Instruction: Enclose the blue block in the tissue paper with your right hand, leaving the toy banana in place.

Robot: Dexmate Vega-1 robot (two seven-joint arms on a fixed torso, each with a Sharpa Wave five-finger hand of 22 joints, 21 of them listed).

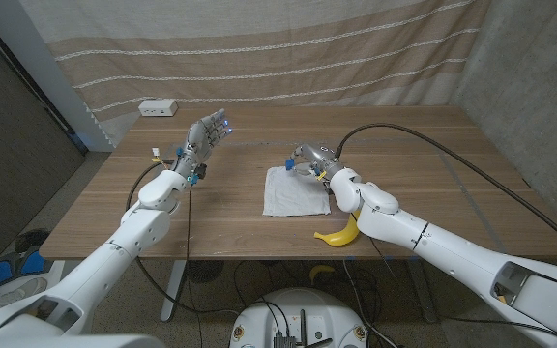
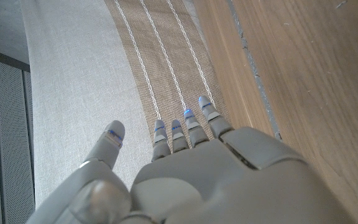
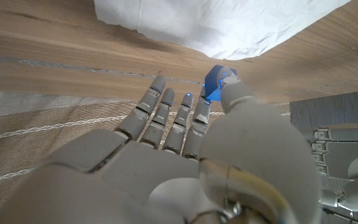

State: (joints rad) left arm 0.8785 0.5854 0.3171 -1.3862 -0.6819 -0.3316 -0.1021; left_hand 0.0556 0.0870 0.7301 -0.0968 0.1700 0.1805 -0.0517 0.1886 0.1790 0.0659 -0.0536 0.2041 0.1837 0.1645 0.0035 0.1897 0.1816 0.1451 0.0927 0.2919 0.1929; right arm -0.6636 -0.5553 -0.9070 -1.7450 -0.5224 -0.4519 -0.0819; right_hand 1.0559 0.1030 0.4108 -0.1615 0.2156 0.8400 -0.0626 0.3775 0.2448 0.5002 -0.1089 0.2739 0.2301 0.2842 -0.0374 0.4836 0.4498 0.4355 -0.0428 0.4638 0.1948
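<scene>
blue block [image 3: 214,83] sits pinched in the right hand [image 1: 311,159] at the tissue's [image 1: 294,192] 12 o'clock edge, left hand [image 1: 207,132] spread and empty, and a loose pinch could drop it off-sheet away from the banana [image 1: 340,233].

The left robot hand [image 1: 208,132] is up in the air, fingers apart and straight. The right robot hand [image 1: 309,159] pinches a blue block [image 3: 214,83].
</scene>
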